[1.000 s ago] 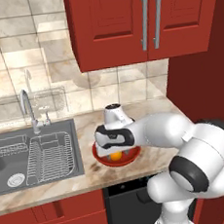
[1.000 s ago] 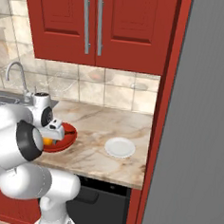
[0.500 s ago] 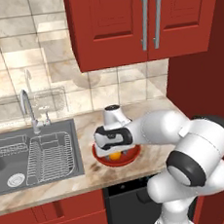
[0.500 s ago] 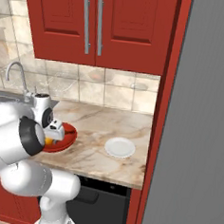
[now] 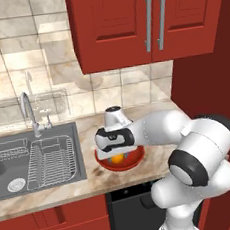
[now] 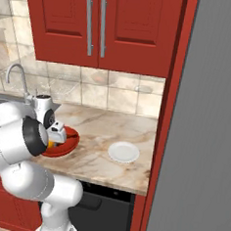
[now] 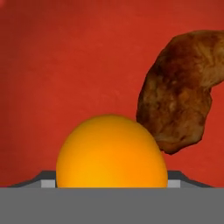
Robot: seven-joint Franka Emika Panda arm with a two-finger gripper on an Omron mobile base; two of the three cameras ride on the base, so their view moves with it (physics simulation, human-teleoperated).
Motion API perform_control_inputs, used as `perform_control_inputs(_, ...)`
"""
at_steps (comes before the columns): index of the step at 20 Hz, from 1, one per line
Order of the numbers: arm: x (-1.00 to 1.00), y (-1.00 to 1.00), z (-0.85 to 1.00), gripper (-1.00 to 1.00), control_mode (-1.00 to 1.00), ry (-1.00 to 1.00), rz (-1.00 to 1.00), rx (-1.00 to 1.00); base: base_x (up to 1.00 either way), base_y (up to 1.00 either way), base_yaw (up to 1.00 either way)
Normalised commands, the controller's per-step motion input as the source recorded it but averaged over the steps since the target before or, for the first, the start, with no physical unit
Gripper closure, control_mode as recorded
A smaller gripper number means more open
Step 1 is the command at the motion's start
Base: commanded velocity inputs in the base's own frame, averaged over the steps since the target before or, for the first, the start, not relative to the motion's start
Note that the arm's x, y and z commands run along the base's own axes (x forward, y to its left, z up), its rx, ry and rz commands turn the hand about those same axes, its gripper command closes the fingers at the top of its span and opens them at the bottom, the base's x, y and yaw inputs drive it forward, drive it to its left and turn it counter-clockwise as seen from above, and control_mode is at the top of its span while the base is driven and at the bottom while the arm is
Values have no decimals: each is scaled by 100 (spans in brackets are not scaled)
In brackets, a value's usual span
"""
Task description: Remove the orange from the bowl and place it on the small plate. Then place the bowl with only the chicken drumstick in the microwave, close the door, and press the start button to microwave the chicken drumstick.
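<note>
My gripper [image 5: 118, 156] is around the orange [image 7: 112, 151] at lower centre in the bowl [image 7: 65, 65]; I cannot tell whether the jaws are grasping it.

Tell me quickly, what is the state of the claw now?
Claw: down in the bowl around the orange; open or gripping cannot be told.

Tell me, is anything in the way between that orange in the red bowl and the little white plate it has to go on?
Nothing visible. The orange sits in the bowl beside the chicken drumstick, with the pincer right over it. Only marble counter lies between the bowl and the small plate.
</note>
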Motion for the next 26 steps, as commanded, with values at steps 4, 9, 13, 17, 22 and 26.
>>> perform_control_inputs(4, -25, 0, 17, 100, -100, 0, -1, 0, 0, 0, 0)
perform_control_inputs(9, -70, -11, 94, 100, -100, -8, -3, 0, 0, 0, 0)
perform_control_inputs(13, -64, -54, 100, 100, -100, -19, 0, 0, 0, 0, 0)
perform_control_inputs(17, -46, -91, 63, 100, -100, -15, -2, 8, 0, 0, 0)
perform_control_inputs(22, -7, -100, 8, 100, -100, 0, -12, 9, 0, 0, 0)
perform_control_inputs(26, 0, -100, 1, 100, -100, 0, -12, 15, 0, 0, 0)
